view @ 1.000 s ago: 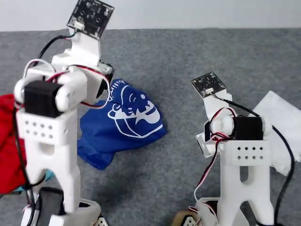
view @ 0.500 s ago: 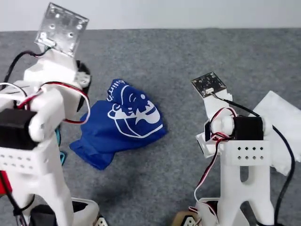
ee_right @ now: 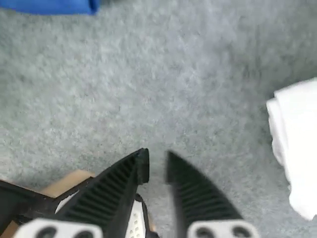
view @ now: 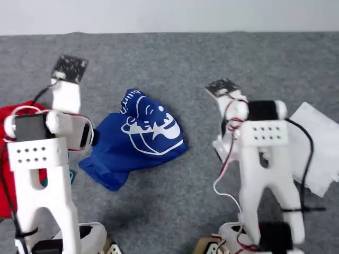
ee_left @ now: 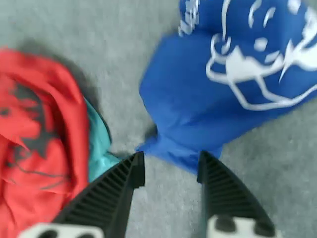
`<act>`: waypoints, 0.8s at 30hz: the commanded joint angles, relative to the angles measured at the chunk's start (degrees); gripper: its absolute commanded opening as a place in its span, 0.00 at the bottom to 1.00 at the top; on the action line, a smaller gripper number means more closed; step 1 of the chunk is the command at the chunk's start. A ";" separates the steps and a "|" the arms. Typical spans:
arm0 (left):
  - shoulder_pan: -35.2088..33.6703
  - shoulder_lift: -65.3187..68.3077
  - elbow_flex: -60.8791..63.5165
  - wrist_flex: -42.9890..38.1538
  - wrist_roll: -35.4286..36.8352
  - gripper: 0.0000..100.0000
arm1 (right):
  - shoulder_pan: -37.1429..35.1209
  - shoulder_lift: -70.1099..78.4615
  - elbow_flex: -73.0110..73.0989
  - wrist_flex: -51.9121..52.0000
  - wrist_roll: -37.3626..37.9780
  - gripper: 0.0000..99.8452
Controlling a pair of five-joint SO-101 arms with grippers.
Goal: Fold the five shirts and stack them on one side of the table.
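Blue shirt (view: 139, 142), white-printed, just beyond half-open empty left jaws; right jaws narrowly open, empty.

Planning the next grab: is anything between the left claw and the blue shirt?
Nothing visible does. The left claw hangs open with the blue shirt's corner right at its tips; the red shirt lies off to one side.

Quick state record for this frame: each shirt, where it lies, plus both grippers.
blue shirt: crumpled, unfolded, middle of the table
red shirt: bunched beside the left arm
teal shirt: peeks out from under the red shirt, mostly hidden
white shirt: flat beside the right arm, fold state unclear
left gripper: open, empty, above the blue shirt's edge
right gripper: slightly open, empty, above bare table
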 commanded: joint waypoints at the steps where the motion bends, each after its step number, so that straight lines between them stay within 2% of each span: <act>1: -2.64 -1.67 4.79 -3.78 -0.53 0.19 | -6.55 4.53 -6.68 2.24 -5.63 0.21; 6: -10.64 -1.67 6.55 -7.12 -0.53 0.19 | -14.90 14.73 -15.82 2.15 -8.44 0.22; 12: -17.49 -1.67 6.73 -10.11 -0.53 0.19 | -19.47 29.41 -28.75 1.45 -10.29 0.22; 19: -18.20 -1.49 6.73 -10.11 -0.53 0.19 | -21.93 43.82 -43.78 1.63 -10.29 0.22; 24: -18.20 -1.32 6.73 -10.11 -0.62 0.19 | -23.69 51.21 -48.53 1.63 -10.29 0.22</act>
